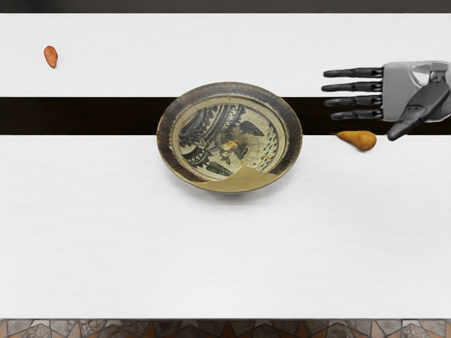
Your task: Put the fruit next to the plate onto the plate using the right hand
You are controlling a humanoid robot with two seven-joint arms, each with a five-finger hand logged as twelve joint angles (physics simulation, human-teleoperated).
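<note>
Yellow-brown pear [358, 139] on table [225, 246], just right of plate [166, 130], near the right edge, right hand [391, 91] open-fingered, holding nothing, just beyond pear on its far side.

A white table [106, 232] fills most of the view. A dark band [70, 116] crosses it from nine o'clock to three o'clock, just above the middle; it may be a gap between two tabletops. Far out toward ten o'clock, on the white surface beyond the band, lies a small orange-red teardrop-shaped piece [50, 56], alone. At six o'clock, a narrow strip of patterned tile floor [225, 329] shows.
</note>
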